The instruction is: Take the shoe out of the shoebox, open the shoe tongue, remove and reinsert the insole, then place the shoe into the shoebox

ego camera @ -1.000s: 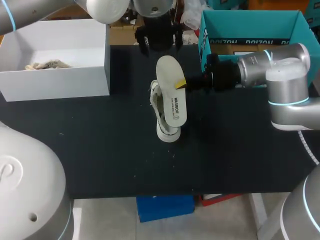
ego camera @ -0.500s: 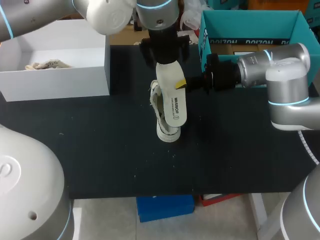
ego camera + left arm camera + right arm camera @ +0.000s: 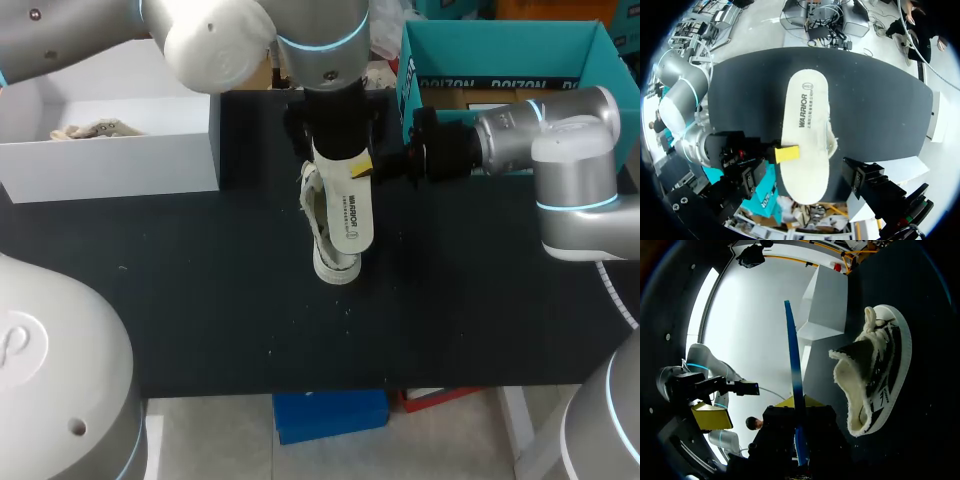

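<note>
R gripper (image 3: 362, 168) pinches the insole (image 3: 348, 205) at one long edge. I see one yellow tip on its top face; the other finger is hidden beneath. The insole hangs over the shoe (image 3: 316, 210) and covers most of it. The shoe rests on the table (image 3: 180, 300), well apart from the white shoebox (image 3: 190, 160). L gripper (image 3: 805, 182) straddles the insole's far end, fingers (image 3: 862, 176) spread, no contact; its tips are in view.
</note>
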`<state>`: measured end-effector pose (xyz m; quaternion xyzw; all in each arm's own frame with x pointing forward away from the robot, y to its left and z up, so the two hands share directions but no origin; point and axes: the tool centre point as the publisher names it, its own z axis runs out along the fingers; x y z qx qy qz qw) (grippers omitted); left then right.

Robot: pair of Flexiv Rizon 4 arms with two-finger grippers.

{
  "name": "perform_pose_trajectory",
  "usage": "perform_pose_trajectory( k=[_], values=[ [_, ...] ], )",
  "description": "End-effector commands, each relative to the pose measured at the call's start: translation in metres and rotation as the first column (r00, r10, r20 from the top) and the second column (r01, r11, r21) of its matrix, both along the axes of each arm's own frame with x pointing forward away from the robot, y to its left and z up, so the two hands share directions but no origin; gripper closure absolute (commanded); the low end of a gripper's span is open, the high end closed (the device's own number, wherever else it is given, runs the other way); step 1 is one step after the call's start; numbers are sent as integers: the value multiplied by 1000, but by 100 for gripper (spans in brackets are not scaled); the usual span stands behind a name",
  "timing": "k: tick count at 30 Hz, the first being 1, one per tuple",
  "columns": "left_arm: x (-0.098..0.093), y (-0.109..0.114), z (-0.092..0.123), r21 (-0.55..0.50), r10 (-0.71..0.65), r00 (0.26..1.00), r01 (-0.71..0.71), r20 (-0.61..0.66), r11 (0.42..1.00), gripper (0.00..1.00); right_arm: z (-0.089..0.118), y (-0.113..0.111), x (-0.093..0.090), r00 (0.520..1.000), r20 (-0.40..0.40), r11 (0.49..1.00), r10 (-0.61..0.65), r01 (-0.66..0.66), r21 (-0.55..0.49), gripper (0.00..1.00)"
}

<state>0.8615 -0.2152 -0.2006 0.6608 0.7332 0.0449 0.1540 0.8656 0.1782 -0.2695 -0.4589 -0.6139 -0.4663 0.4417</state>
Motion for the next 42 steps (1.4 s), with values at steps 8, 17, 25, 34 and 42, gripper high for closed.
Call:
perform_pose_trajectory(
  k=[8, 17, 25, 34, 42],
  values=[
    [-38, -2, -18, -19, -19, 1000, 18, -10, 1000, 0, -1, 1, 1, 1000, -1, 1000, 1, -1, -1, 100],
    [-62, 2, -23, -61, -41, 999, 39, -30, 997, 0, -1, 1, 1, 1000, -1, 1000, 1, -1, -1, 100],
    [-69, 23, -20, -403, -121, 992, 126, 36, 907, 0, -1, 1, 1, 1000, -1, 1000, 1, -1, -1, 100],
    [-70, 52, -20, -672, -190, 979, 189, 73, 716, 0, -1, 1, 1, 1000, -1, 1000, 1, -1, -1, 100],
    [-71, 60, -30, -550, -250, 968, 202, -13, 810, 0, -1, 1, 1, 1000, -1, 1000, 1, -1, -1, 100]
  ],
)
